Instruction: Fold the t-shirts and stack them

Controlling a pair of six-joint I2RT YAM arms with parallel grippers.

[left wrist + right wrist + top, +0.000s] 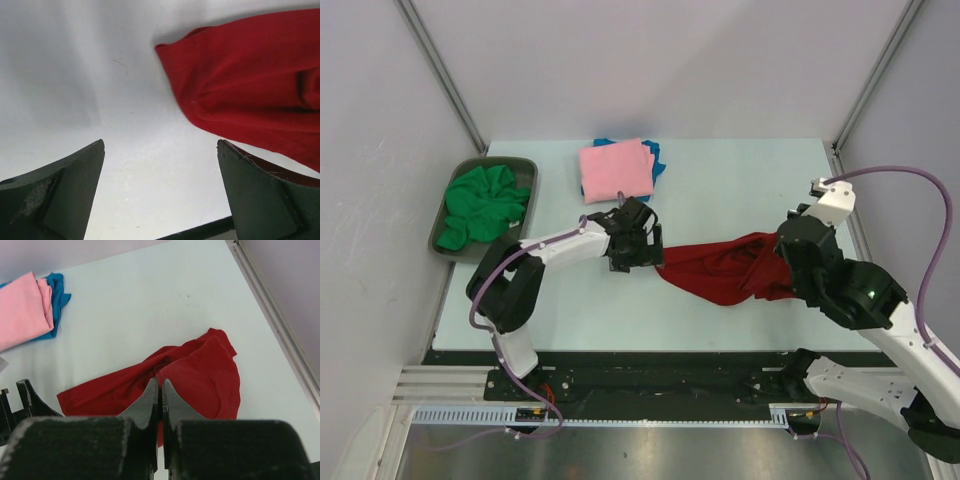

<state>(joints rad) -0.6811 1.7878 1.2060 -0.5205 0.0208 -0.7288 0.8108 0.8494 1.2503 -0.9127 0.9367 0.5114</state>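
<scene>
A dark red t-shirt (pixel 720 270) lies crumpled on the table between the two arms. My right gripper (pixel 160 382) is shut on a raised fold of it (pixel 200 375), with cloth pinched at the fingertips. My left gripper (pixel 636 248) hovers at the shirt's left corner (pixel 250 85), open with only bare table between its fingers (pixel 160 145). A folded pink t-shirt (pixel 615 170) rests on a blue one (pixel 656 155) at the back of the table. A green t-shirt (pixel 480 205) is bunched in the grey tray (pixel 525 165).
The tray stands at the table's far left edge. The pink t-shirt (pixel 20 307) and blue t-shirt (pixel 59 295) stack is just behind the left gripper. Frame posts and side walls close in the table.
</scene>
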